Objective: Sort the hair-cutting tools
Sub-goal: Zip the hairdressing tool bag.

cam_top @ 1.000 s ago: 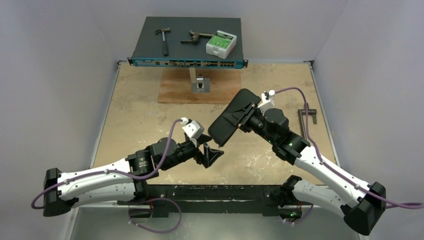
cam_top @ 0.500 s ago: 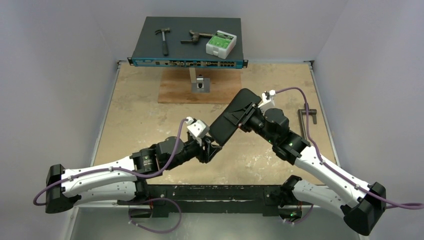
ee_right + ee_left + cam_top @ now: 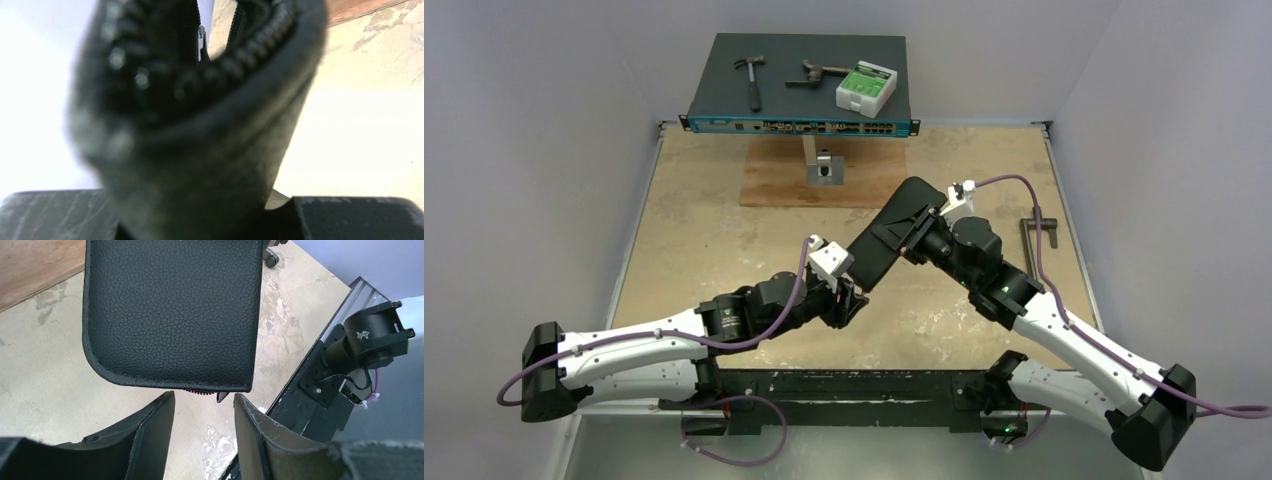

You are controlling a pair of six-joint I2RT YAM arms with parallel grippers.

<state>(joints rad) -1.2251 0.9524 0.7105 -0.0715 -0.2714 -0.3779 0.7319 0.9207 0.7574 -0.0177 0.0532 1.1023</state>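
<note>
The right gripper (image 3: 916, 236) is clamped on a black grained-leather zip case (image 3: 886, 245) with a stitched edge. It holds the case up off the beige table (image 3: 704, 240) at a tilt, far end high and near corner dipping toward the left arm. Through the right wrist camera the case (image 3: 200, 150) fills nearly everything between the two fingers. It is blurred by closeness, and its zip looks parted near the top.

The left gripper (image 3: 849, 298) sits just under that low end. Its jaws stand partly open with the case's small zip pull hanging at the gap (image 3: 204, 407), and they are closing toward it. The case's rounded lower edge (image 3: 170, 310) hangs right above the fingertips, and a small bit of purple peeps out beneath it, too small to make out.

The scissors, clip and comb show in no view, and I cannot tell whether they are inside the case.

At the far side, a flat dark network switch with a blue front (image 3: 799, 125) carries a hammer (image 3: 749, 78), a rusty tool (image 3: 816, 73) and a white-and-green box (image 3: 865, 88). In front of it lies a wooden board (image 3: 774, 185) with a small metal bracket (image 3: 825, 168) on it. A grey T-shaped metal bar (image 3: 1036, 235) lies near the table's right edge
</note>
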